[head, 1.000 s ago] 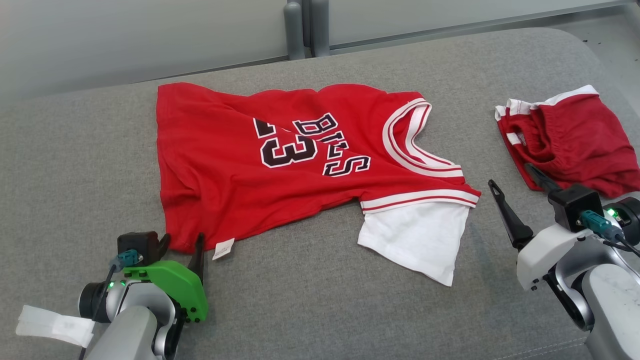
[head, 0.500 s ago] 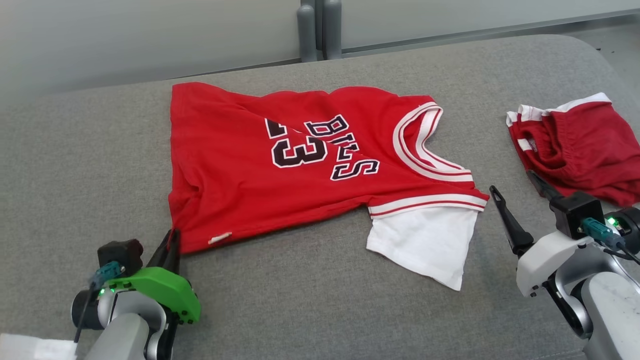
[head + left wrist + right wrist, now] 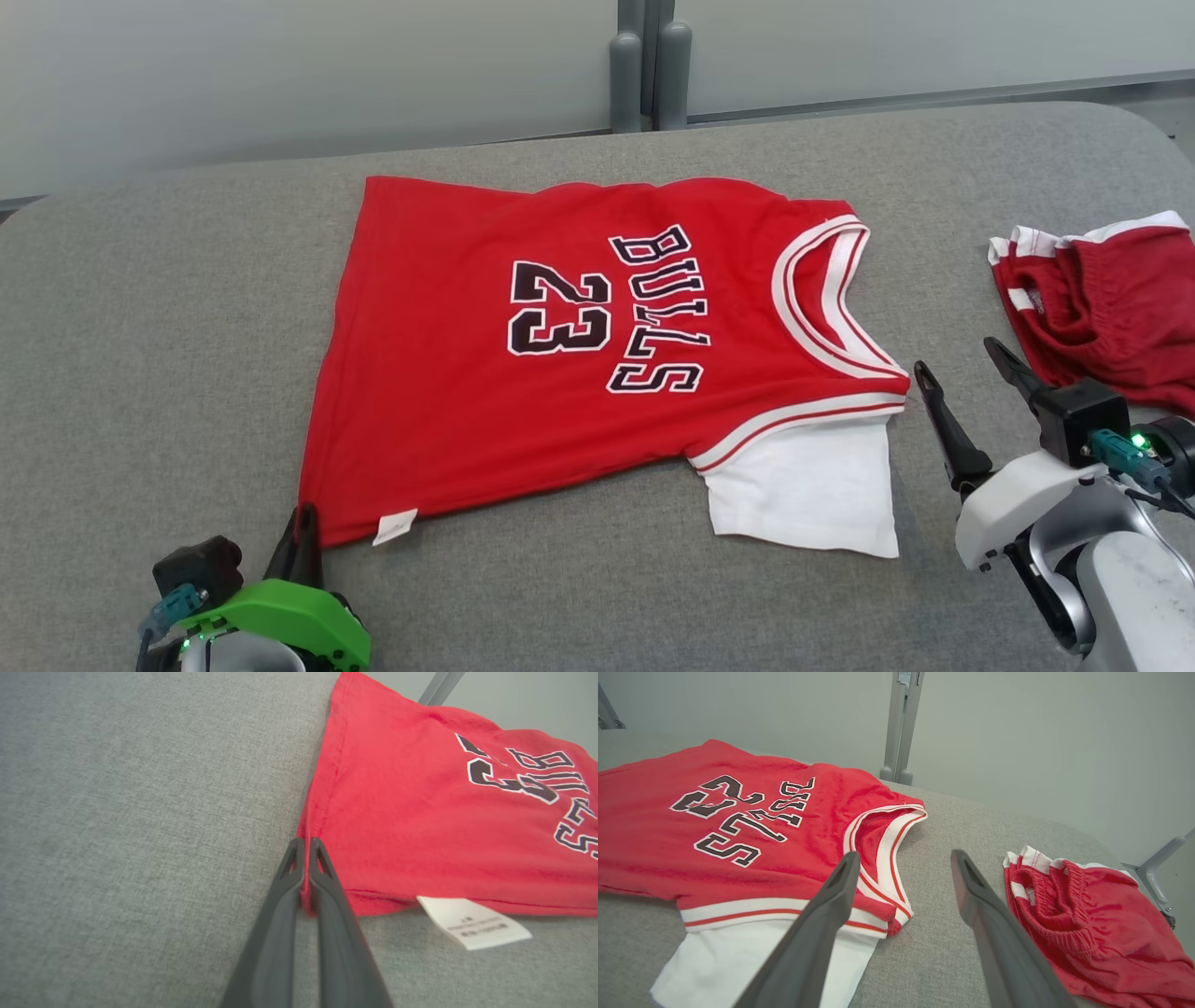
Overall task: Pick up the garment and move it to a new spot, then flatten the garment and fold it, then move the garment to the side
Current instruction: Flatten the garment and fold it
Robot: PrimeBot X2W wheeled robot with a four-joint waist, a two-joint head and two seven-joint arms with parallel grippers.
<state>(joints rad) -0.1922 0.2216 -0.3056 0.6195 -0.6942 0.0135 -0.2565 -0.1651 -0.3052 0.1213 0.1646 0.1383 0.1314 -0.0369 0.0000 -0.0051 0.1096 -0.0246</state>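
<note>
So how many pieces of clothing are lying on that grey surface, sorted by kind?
red jersey: 1
red shorts: 1
Total: 2

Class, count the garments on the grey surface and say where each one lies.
2. The jersey lies spread across the middle; the shorts lie bunched on the robot's far right. Anything beneath them would be hidden.
</note>
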